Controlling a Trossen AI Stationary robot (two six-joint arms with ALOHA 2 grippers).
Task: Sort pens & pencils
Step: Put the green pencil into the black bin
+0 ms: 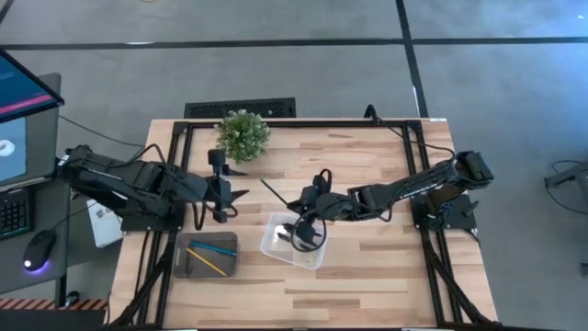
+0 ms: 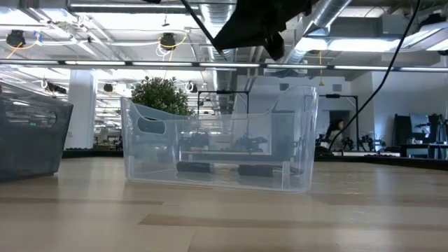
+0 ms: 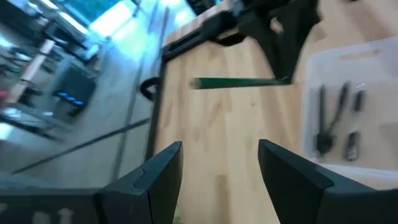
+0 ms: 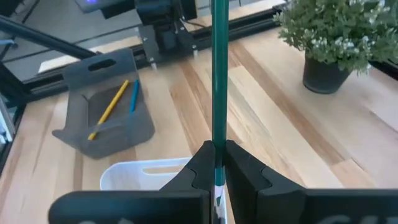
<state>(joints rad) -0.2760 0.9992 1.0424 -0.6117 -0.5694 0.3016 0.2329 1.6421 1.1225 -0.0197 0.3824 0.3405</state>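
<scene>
Steadiness first: right tool [image 4: 219, 163] clamped on one end of a long green stick [image 4: 219, 74], so most of its length juts free toward the plant [image 1: 243, 134] and will likely swing with any quick turn. Move slowly. Judge the sort before lowering: slim and long like the pencils [image 4: 115, 106], so probably bound for the grey tray [image 4: 118, 62], though cannot tell for sure whether pen or pencil. Carry it across, level it along the tray's length, lower until low inside the walls, then part the fingers. Avoid dropping from height; likely to bounce or roll across the tabletop [image 1: 367, 276].

Mind the left tool [image 3: 217, 168], fingers apart, holding nothing, hanging beside the tray's far side and close to the likely path.

Green stick: thin, dark, straight, lifted off the surface beyond the far edge of the clear bin [image 1: 273, 246]. Pencils: one yellow, one light blue, lying side by side in the grey tray. Pens [image 3: 329, 118]: short, black, resting on the clear bin's floor.
</scene>
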